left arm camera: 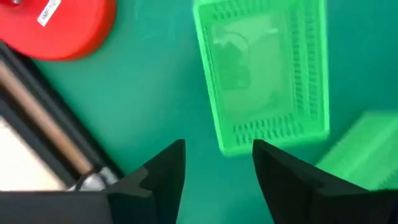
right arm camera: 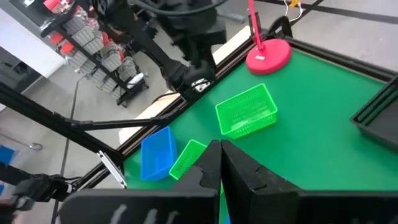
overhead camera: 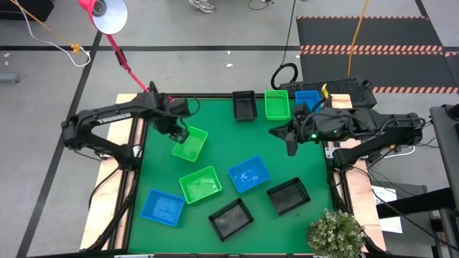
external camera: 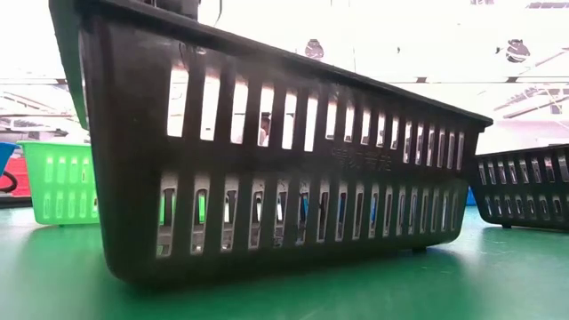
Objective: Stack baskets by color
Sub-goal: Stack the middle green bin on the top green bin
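Several baskets lie bottoms down on the green table [overhead camera: 215,122]. Along the far edge stand a black basket [overhead camera: 244,105], a green one [overhead camera: 277,104] and a blue one [overhead camera: 307,99]. A green basket [overhead camera: 190,145] [left arm camera: 261,74] lies slantwise at the left. My left gripper [overhead camera: 179,134] [left arm camera: 217,155] hangs open above its end, pointing down and touching nothing. Nearer lie a green basket [overhead camera: 200,184], two blue ones [overhead camera: 249,174] [overhead camera: 163,207] and two black ones [overhead camera: 231,218] [overhead camera: 288,196]. My right gripper [overhead camera: 290,141] [right arm camera: 221,155] is shut, raised at the right.
A pink lamp's round base [left arm camera: 62,25] [right arm camera: 268,55] stands at the table's far left corner, close to my left arm. A potted plant [overhead camera: 336,231] sits at the near right corner. In the low view a black basket [external camera: 284,178] fills the foreground.
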